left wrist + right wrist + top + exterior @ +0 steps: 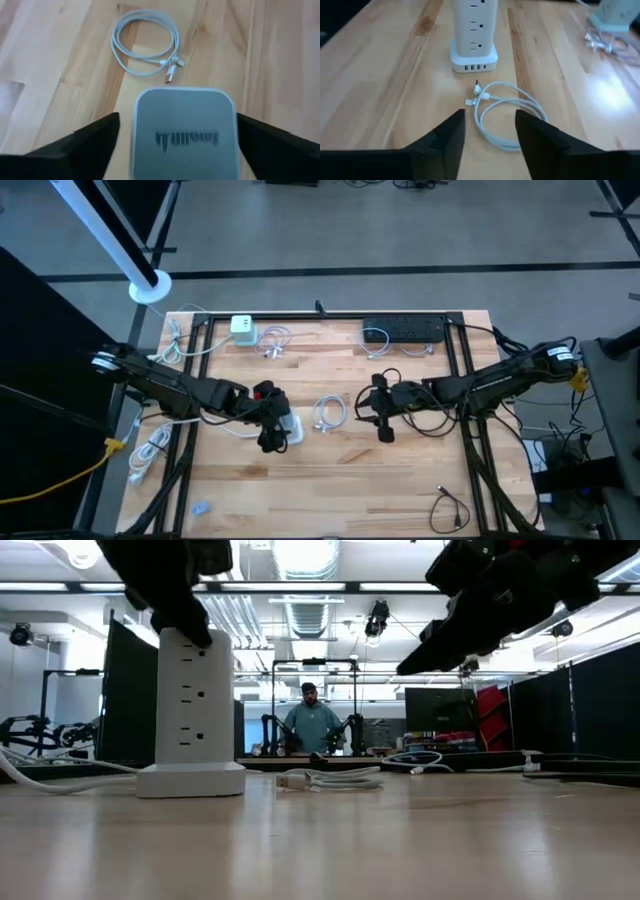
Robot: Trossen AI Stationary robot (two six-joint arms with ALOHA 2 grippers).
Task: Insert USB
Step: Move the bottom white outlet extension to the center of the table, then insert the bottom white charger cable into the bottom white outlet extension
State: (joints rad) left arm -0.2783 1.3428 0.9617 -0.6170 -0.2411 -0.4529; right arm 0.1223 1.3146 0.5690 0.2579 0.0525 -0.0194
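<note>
A white power tower with a grey top stands upright on its base on the wooden table. It has USB ports low on the side facing my right gripper. My left gripper is open, tilted down over the tower, one finger on each side of its top. A coiled white USB cable lies flat on the table between the tower and my right gripper, its plug toward the tower. The right gripper hovers open above the coil's near side, nothing between its fingers. My left gripper's fingers stand on either side of the tower's top, coming from above at a slant. Whether either finger touches the tower, I cannot tell.
A green-white power cube with white cables and a black power strip sit along the far edge. Another white cable lies at the left edge and a black cable near the front right. A person sits beyond the table.
</note>
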